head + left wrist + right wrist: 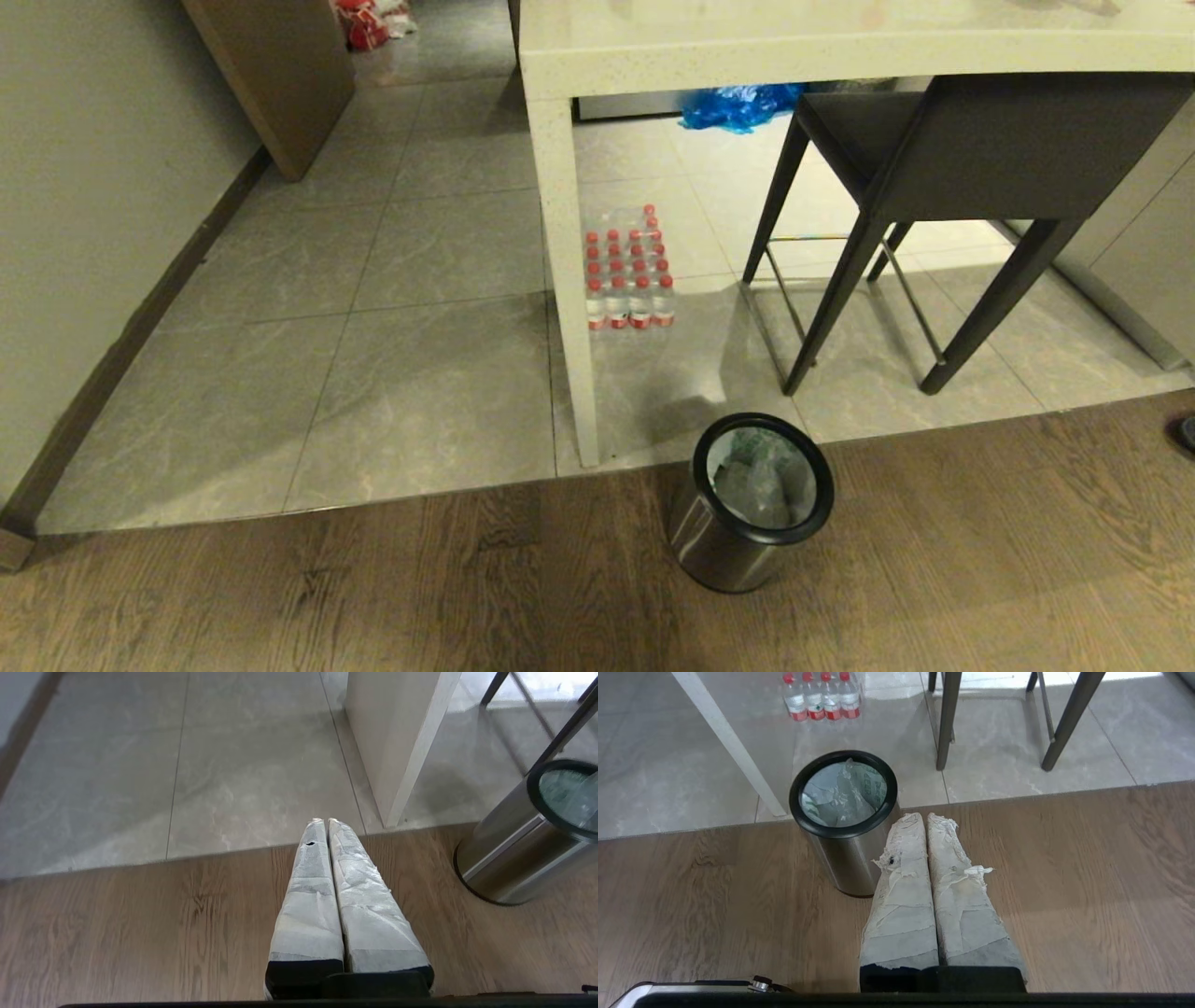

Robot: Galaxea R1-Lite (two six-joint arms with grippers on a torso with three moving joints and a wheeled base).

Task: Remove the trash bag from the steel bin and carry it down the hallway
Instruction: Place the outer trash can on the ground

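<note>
No readable text anywhere. Water bottles (628,271) on floor tiles beside counter leg (568,271): red label bands, print too small to read. Green marks on wrappers inside trash bag (843,793) in steel bin (845,858): illegible.

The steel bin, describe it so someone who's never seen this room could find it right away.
Start at the pale table and follow its front leg down to where grey tile meets wood flooring. Just past that leg's foot, on the wood, stands the steel bin: a short shiny cylinder with a black ring rim, lined with the trash bag. It is far lower than the dark stool nearby.
</note>
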